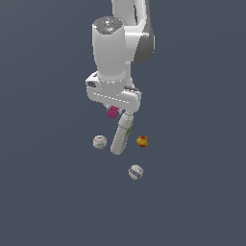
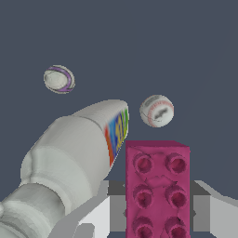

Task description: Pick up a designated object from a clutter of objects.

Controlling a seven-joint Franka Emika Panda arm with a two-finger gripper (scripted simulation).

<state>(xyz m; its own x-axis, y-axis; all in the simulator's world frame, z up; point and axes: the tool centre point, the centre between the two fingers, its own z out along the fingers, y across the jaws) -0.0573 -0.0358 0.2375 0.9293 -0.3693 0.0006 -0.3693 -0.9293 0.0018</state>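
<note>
Magenta brick [image 2: 157, 188]: designated object; studded face toward the wrist camera, sitting between the grey fingers [image 2: 95, 216], directly beneath the arm in the exterior view.
Seamed ball [image 1: 100, 141]: whitish, farthest toward the exterior view's left, apart from the bottle.
Gripper [image 1: 114, 108]: claw appears pinched on the magenta brick, a finger flanking each side; actual contact cannot be confirmed.
White bottle [image 1: 121, 133]: standing upright, its narrow end just beside the brick and gripper.
Striped ball [image 1: 136, 171]: whitish, well apart.
Red-yellow ball [image 1: 141, 141]: near the bottle's other side.
Risk: a shallow pinch on the small brick could slip; the near finger might nudge the bottle and tip it over.
</note>
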